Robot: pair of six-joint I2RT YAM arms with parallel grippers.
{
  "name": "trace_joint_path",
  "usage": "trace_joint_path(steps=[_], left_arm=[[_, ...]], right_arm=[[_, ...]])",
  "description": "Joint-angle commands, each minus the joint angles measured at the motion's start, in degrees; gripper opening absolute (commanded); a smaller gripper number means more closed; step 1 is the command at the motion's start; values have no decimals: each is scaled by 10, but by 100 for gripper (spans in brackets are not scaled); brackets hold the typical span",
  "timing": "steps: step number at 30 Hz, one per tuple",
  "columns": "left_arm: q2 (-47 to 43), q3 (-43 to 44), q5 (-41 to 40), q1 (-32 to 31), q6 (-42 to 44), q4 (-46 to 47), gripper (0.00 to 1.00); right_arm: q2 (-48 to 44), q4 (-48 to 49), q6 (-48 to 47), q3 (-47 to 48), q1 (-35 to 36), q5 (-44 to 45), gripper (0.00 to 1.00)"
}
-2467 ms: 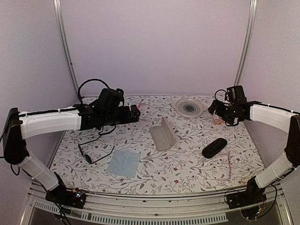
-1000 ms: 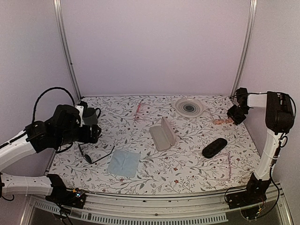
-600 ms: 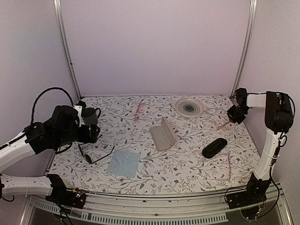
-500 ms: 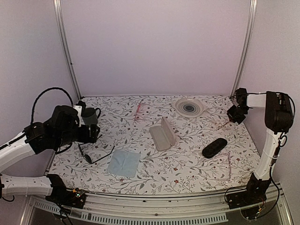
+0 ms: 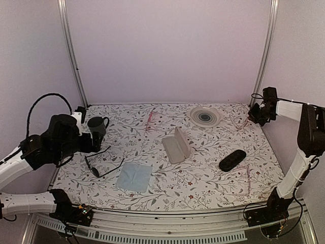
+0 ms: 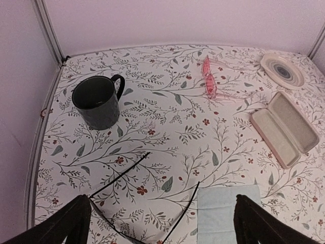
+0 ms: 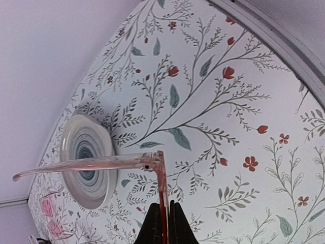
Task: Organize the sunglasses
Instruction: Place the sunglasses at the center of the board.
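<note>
Light is soft, even and fairly bright, seemingly from overhead, with a faint lilac cast on the walls [image 5: 167, 51]. Shadows are weak: the mug [image 6: 96, 101] throws only a pale smudge at its base. No glare shows. The top view bows the posts [image 5: 71, 51] at its left and right edges. In the wrist views the left fingers [image 6: 66, 223] and right fingers [image 7: 152, 223] are dark, soft-edged shapes at the near edge. The pink glasses [image 7: 101, 162] look slightly blurred.

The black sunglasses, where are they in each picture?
Top external: the sunglasses lie near the left, beside the blue cloth.
Left wrist: sunglasses at the bottom edge, partly cut off.
Right wrist: not in it; the right gripper pinches pale pink glasses.
Shared landmark: the ringed plate.
</note>
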Motion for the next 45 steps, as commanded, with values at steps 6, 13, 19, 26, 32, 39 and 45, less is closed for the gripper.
trace_joint_path(steps=[6, 13, 19, 26, 32, 39, 45], left_arm=[[-65, -28, 63, 12, -8, 93, 99], [-57, -94, 225, 12, -39, 266, 99], [20, -74, 299, 10, -19, 345, 99], [96, -46, 353, -3, 11, 448, 99], [159, -17, 368, -16, 25, 500, 99], [215, -7, 375, -32, 40, 504, 98], [257, 2, 315, -43, 38, 424, 94]], right_arm=[[-112, 108, 4, -80, 20, -200, 0], [-186, 140, 17, -121, 60, -243, 0], [-227, 173, 40, -143, 100, -255, 0], [-248, 213, 64, -153, 140, -244, 0], [-244, 201, 71, -132, 161, -226, 0], [-223, 164, 62, -128, 188, -189, 0], [-160, 31, 59, -97, 200, -69, 0]])
